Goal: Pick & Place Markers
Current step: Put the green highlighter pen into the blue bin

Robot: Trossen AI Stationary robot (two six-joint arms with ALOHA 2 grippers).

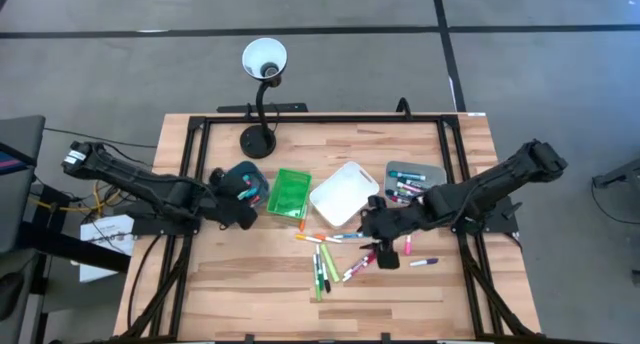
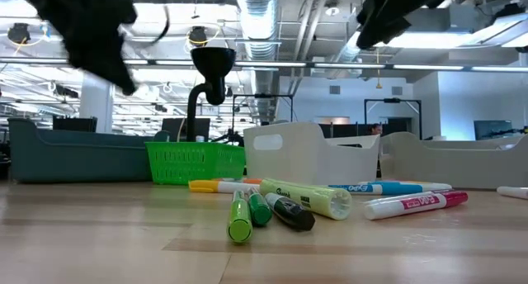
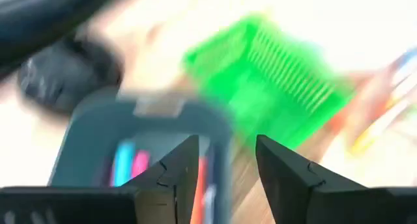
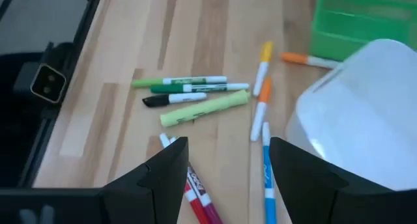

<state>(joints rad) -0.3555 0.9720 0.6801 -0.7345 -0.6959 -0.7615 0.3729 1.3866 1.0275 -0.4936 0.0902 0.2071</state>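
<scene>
right gripper (image 4: 225,172) over markers (image 4: 195,97), jaws apart

The left tool (image 3: 226,160) hangs with its two dark fingers (image 3: 174,168) apart and nothing between them. Beyond the fingers sits a grey-blue bin (image 3: 91,136) holding markers (image 3: 130,164), blue, pink and red among them. Just beside it stands a bright green basket (image 3: 273,81) on the pale bench (image 3: 365,35). More markers (image 3: 384,107) lie blurred past the basket. A dark round shape (image 3: 65,74) sits near the bin.
</scene>
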